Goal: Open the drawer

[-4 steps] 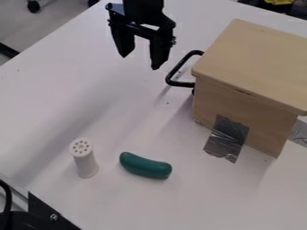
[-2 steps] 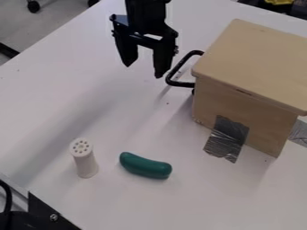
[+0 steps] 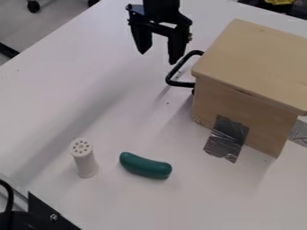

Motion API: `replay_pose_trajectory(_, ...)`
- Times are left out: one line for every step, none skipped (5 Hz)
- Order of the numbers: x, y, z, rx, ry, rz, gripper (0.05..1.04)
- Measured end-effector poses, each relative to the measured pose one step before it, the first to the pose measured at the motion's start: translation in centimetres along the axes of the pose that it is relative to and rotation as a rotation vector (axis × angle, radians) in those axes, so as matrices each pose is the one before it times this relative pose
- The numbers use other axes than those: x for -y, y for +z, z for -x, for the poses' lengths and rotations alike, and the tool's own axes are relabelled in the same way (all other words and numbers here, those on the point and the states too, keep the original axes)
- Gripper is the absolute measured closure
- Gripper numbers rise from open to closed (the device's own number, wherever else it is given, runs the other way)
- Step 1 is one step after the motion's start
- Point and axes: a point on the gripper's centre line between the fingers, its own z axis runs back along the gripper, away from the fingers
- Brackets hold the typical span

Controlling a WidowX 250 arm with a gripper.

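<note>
The camera view looks down at a steep slant from above the white table (image 3: 78, 85), facing across it toward 12 o'clock, where the surface recedes. It takes in both the top and the upright sides of the wooden box (image 3: 258, 60) at 2 o'clock. It is near enough that the frame cuts the box off at 3 o'clock, yet wide enough to catch floor (image 3: 45, 22) between 10 and 11 o'clock.

Black arm (image 3: 160, 10) — jaws downward, apart.
</note>
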Motion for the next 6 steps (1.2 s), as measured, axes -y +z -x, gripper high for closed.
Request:
replay_pose_trajectory(0.049, -1.281, -0.546, -0.0266, -0.0046, -0.0220, 0.087)
replay_pose_trajectory(0.561, -1.258, -0.999, -0.0176, -0.0261, -0.0215, 0.087)
replay_pose_trajectory(0.376, -1.476, -0.603, -0.0240, -0.0065, 0.0046, 0.087)
replay_pose_trajectory(0.284, -0.229, -0.525, 0.0034, -0.0068, 0.0117, 0.087)
replay_pose_trajectory(0.049, -0.279, -0.423, -0.0091, -0.0031, 0.0016, 0.087)
replay_pose_trajectory(-0.117, -0.378, -0.530, 0.0008, 0.0061, 0.0052, 0.087)
